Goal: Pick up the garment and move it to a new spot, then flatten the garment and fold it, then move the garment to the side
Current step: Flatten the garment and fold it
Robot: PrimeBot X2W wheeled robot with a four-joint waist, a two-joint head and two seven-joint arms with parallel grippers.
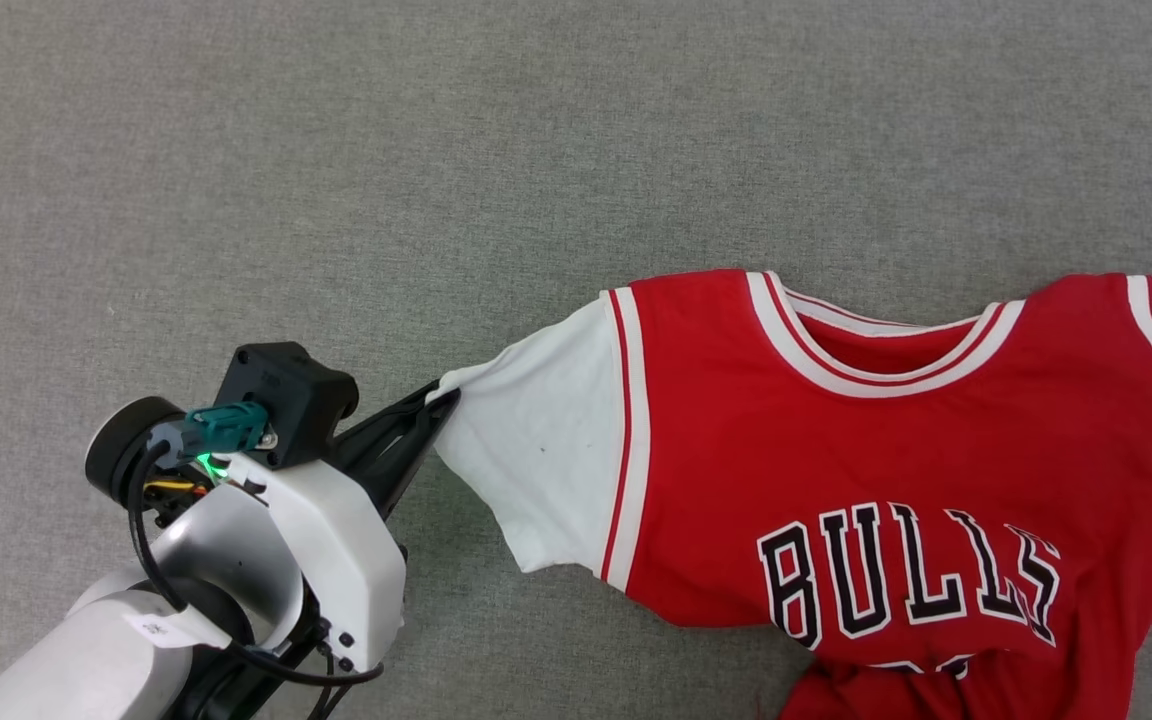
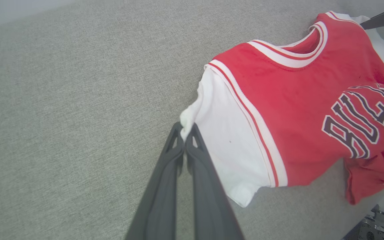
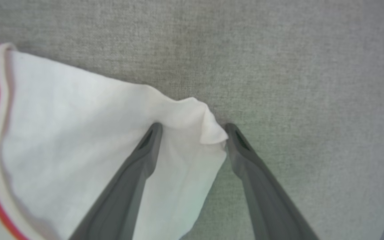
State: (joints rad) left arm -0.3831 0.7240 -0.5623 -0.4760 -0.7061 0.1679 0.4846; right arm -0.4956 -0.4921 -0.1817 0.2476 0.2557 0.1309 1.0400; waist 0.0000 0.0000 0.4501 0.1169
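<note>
From the head camera I see the garment (image 1: 836, 440) lying chest-up on the grey surface (image 1: 336, 150), in the right half of the view, with its right edge and its hem cut off by the frame. The collar (image 1: 886, 350) points away from me and the BULLS lettering (image 1: 906, 580) reads upright. Below the lettering the red cloth is bunched (image 1: 936, 690) rather than flat.

My left gripper (image 1: 441, 400) comes in from the lower left. Its fingers are pressed together, pinching the outer tip of the left sleeve (image 1: 536, 450) (left as I see it, not as a wearer would). The left wrist camera confirms it: a small white tuft of the cuff sits squeezed between the two fingertips. The sleeve narrows to a point at the grip, and a shadow lies on the surface along its lower edge.

My right gripper (image 3: 194, 128) stands spread wide at the right sleeve (image 3: 78, 133). One finger lies over the white cloth, while the other is over bare surface, just beside the sleeve's folded corner. That corner sits between the two tips and nothing is pinched there. Whether the tips touch the cloth I cannot tell, as that view is soft.
</note>
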